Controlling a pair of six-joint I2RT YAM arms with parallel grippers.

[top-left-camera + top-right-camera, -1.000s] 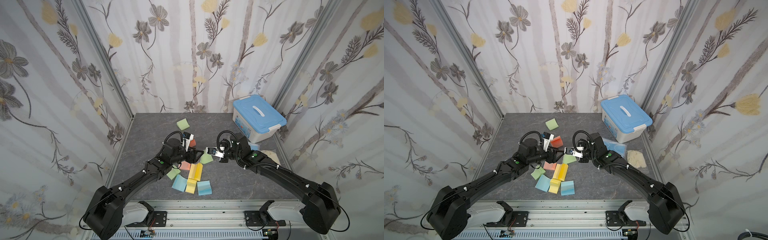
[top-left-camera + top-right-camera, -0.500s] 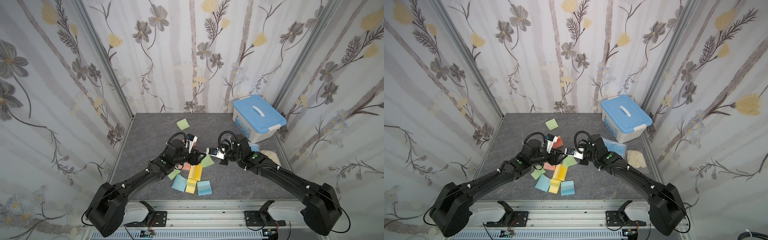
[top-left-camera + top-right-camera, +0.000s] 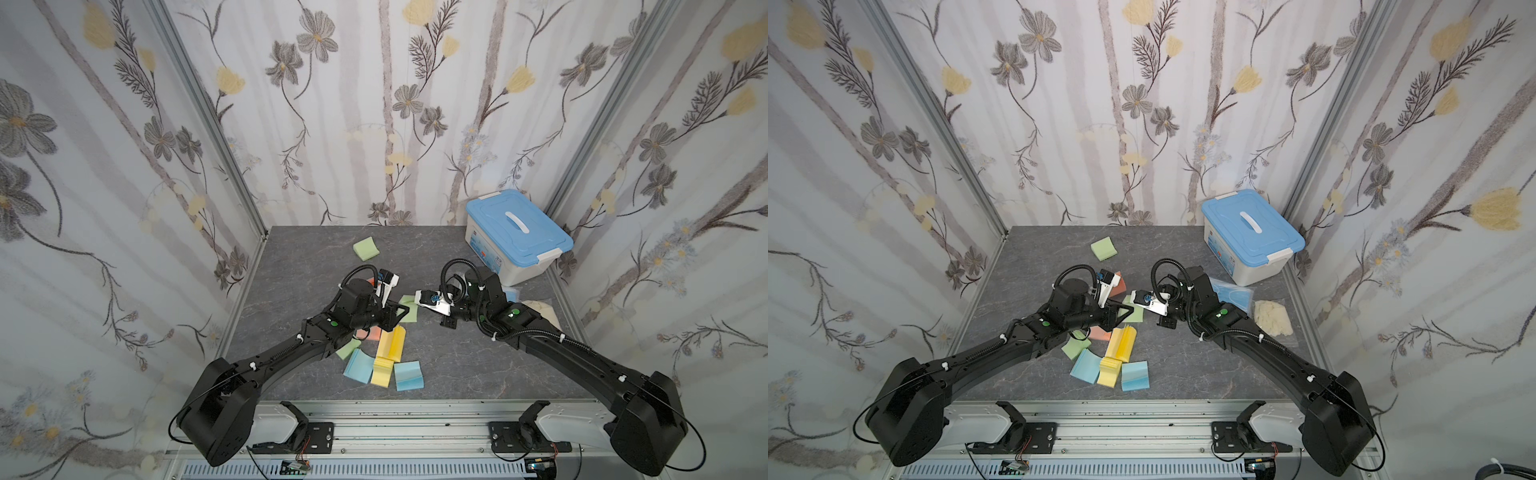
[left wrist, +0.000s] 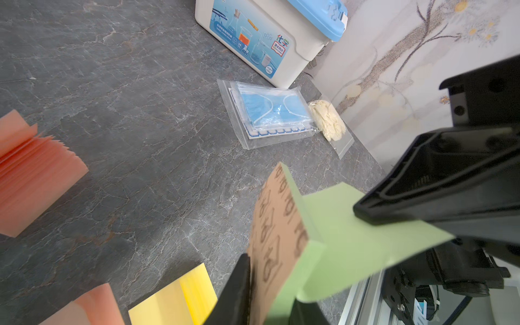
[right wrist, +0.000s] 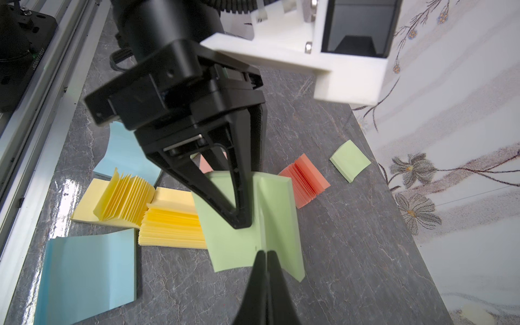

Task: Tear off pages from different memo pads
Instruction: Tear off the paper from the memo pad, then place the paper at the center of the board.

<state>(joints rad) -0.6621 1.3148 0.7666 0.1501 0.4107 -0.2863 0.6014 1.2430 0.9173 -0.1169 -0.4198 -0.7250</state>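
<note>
Left claw (image 3: 400,312): we see it clamped on the green memo pad (image 5: 281,213), over the middle of the surface (image 3: 291,257).
Right claw (image 5: 265,254): pinched closed on that pad's green page (image 5: 225,242).
Other memo pads (image 3: 388,353): at six o'clock of it.

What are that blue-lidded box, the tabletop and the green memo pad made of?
The blue-lidded box is probably plastic: smooth, with a moulded handle and clips. The tabletop is dark grey, veined like stone, with glossy reflections; maybe laminate. The green memo pad is thin matte paper on a brown card-like backing.
</note>
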